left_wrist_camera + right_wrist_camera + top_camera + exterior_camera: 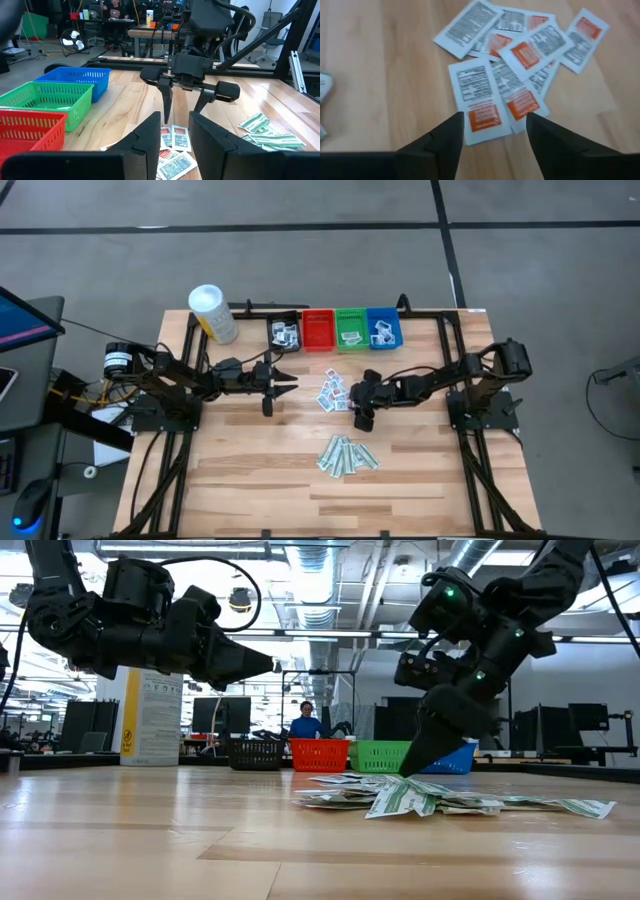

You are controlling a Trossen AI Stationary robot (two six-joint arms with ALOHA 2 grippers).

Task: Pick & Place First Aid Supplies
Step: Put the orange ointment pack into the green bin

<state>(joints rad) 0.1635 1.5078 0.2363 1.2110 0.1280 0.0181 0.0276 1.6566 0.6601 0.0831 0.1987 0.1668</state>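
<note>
Four bins (pixel 337 329) stood in a row at the table's (pixel 240 470) far edge, with a canister (pixel 214 313) to their left; the black, green and blue ones already held some packets, and the red one looked nearly bare, so the sorting seemed only partly done. Left of centre, the left gripper (pixel 284 383) hovered above the wood, its jaws part-way open and holding nothing. Right of it, the red-print packets (pixel 332 392) lay fanned and overlapping in a loose pile, their long sides pointing several ways. Just beside that pile the right gripper (pixel 354 397) hung low over the nearest packet (pixel 479 104), jaws spread wide to either side of its red end and gripping nothing yet; that packet's long axis ran roughly along the fingers. Nearer the front edge, the green strips (pixel 348 456) lay heaped, fanned out at differing slants, untouched.
</note>
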